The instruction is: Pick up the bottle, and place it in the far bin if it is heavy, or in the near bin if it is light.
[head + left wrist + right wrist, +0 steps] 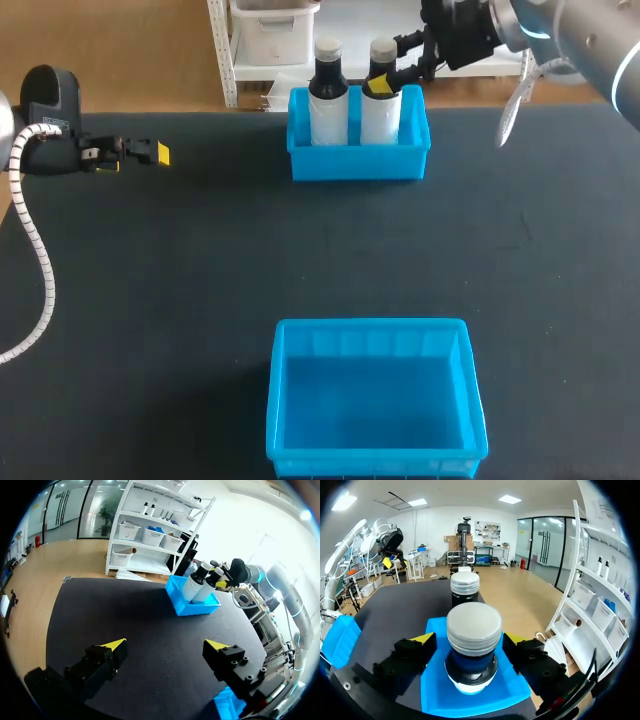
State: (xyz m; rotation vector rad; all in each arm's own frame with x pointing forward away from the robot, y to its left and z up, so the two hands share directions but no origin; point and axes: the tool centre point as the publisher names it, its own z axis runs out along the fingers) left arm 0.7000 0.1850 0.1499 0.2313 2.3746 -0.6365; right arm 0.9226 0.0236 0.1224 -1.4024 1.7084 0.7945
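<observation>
Bottle (pixel 473 625) upright in far bin (pixel 358 162) beside 2nd bottle (pixel 327 105); right gripper (pixel 467 639) open astride it; left gripper (pixel 167 644) open, empty.

grey arm (pixel 600 45), white coiled cable (pixel 47 285), black jaws, yellow tips (pixel 161 154)

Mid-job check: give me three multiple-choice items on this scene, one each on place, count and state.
1. The bottles stand in: A the near bin; B the far bin; C on the table between bins.
2. Bottles in view: A one; B three; C two.
3. The left gripper is: A open, empty; B shut on a bottle; C shut on a bin rim.
Key: 1 B, both stand upright inside it, the near bin holds nothing; 2 C, two stand side by side; 3 A, nothing sits in its wide gap above the table.
</observation>
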